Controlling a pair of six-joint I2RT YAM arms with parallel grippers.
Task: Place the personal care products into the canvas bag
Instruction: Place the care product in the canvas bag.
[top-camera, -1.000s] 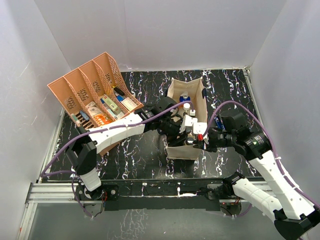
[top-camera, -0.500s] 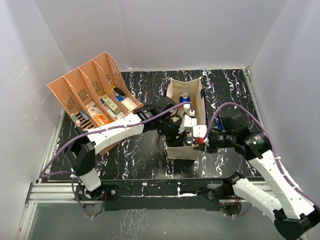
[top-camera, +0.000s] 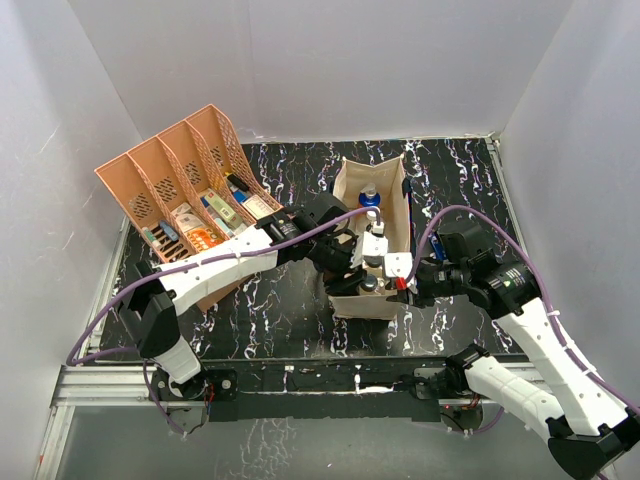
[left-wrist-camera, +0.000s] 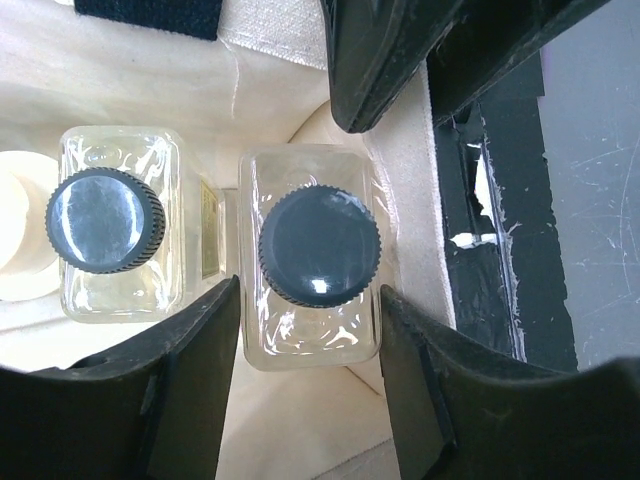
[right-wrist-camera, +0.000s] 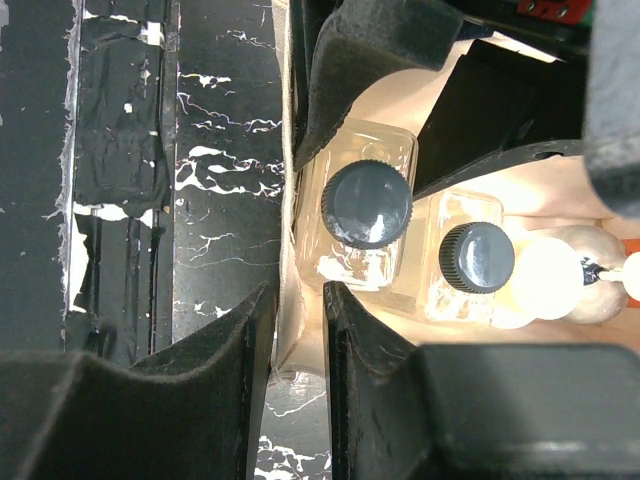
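Only the overhead view takes in the whole setting: the orange tray (top-camera: 150, 185) at the far left and the canvas bag (top-camera: 365, 305) standing upright mid-table to its right, with both arms meeting over the bag's near end. It cannot show what the fingers are doing. The left wrist view does: the left gripper (left-wrist-camera: 310, 300) is down inside the bag, its jaws pressed against the two sides of a clear dark-capped bottle (left-wrist-camera: 318, 245) that stands in the near right corner against the fabric. A second clear bottle (left-wrist-camera: 105, 220) stands just beside it. The right wrist view adds the outside. The right gripper (right-wrist-camera: 300, 300) straddles the bag's wall, one finger outside and one inside, a narrow gap between them. Whether it pinches the fabric I cannot tell. From there, pale rounded tops show beyond the two dark caps. The table (top-camera: 290, 310) is black with white marbling, enclosed by plain white walls (top-camera: 320, 70) on the left, far and right sides. There are two arms, one tray with four compartments holding small packets, and one bag. Four bottles are clearly told inside it: the two clear ones, a white-capped bottle (top-camera: 373, 213) and a blue-capped bottle (top-camera: 369, 197) at the far end.
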